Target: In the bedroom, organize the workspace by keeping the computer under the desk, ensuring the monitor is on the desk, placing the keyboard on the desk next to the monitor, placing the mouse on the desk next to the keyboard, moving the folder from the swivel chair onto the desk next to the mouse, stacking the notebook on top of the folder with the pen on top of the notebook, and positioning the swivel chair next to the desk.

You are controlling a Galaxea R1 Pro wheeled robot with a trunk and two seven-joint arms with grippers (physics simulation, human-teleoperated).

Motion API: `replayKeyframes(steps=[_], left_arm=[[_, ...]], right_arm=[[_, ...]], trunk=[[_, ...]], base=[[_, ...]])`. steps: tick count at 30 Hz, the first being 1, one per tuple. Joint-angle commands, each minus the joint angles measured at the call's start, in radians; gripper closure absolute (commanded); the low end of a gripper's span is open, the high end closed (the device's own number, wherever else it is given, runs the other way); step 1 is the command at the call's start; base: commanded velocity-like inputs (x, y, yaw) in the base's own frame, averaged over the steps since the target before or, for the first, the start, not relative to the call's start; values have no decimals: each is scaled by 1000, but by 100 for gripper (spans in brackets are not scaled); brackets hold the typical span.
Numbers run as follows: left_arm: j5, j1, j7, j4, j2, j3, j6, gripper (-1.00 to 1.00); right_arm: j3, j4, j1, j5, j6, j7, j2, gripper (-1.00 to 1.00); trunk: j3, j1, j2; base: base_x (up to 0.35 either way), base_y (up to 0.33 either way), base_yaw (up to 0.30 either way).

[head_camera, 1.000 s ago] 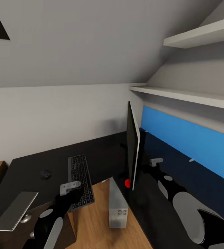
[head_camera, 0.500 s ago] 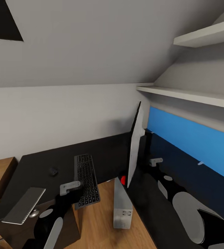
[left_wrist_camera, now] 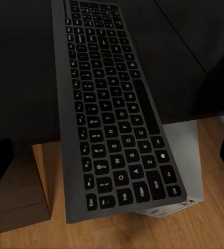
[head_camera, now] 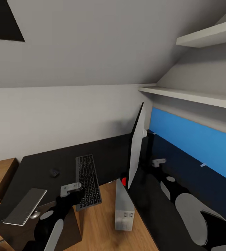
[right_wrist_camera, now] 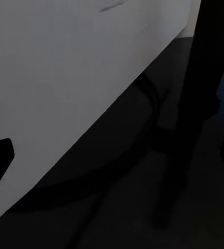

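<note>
Long glossy black L-shaped desk (head_camera: 39, 167), set in the corner under a sloped ceiling. Slim silver-grey keyboard with dark keys (head_camera: 88, 181) lies on the desk with its near end jutting over the inner front edge above the wood floor (head_camera: 99, 223). Small black computer mouse (head_camera: 54, 172) sits beside it, toward the desk's left end, apart from it. Thin grey rectangular notebook with pale page edges (head_camera: 25, 206) rests at the front left corner, overhanging the edge above a round silver drawer knob (head_camera: 35, 214). Wide black flat monitor (head_camera: 136, 153), seen nearly edge-on, stands on the desk's right wing, a red dot at its lower corner. Light grey box-shaped computer tower (head_camera: 124, 209) stands on the floor by the inner corner, just below the monitor. Left gripper (head_camera: 71, 188) hovers over the keyboard's near end, holding nothing; jaw state cannot be told. Right gripper (head_camera: 158, 162) sits behind the monitor near its curved stand (right_wrist_camera: 158, 129); jaw state likewise unclear.
</note>
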Motion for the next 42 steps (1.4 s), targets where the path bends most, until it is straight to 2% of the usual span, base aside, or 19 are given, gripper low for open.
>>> replayKeyframes(steps=[1, 3, 11, 28, 33, 35, 38, 42], left_arm=[[11, -1, 9, -1, 0, -1, 3, -100], [11, -1, 9, -1, 0, -1, 3, -100], [11, -1, 9, -1, 0, -1, 3, -100], [11, -1, 9, -1, 0, -1, 3, -100], [11, -1, 9, -2, 0, -1, 3, -100], [11, -1, 9, -2, 0, -1, 3, -100], [11, -1, 9, -2, 0, -1, 3, -100], [12, -1, 9, -3, 0, -1, 3, -100]], right_arm=[[-9, 1, -1, 9, -4, 5, -1, -100], [-9, 0, -1, 9, -25, 3, -10, -100], [-9, 4, -1, 9, -81, -18, -20, -100], [-9, 1, -1, 7, -85, -40, -22, -100], [-10, 2, -1, 6, -91, -43, -54, -100], [-11, 2, -1, 6, -90, -57, -59, -100], [-12, 6, -1, 6, -89, -121, -61, -100], [-9, 10, -1, 6, -90, -262, -60, -100]], trunk=[[-1, 0, -1], [-1, 0, -1], [-1, 0, -1], [-1, 0, -1], [-1, 0, -1], [-1, 0, -1], [-1, 0, -1], [-1, 0, -1]], base=[[0, 0, 0], [0, 0, 0], [0, 0, 0], [0, 0, 0], [0, 0, 0], [0, 0, 0], [0, 0, 0], [0, 0, 0]])
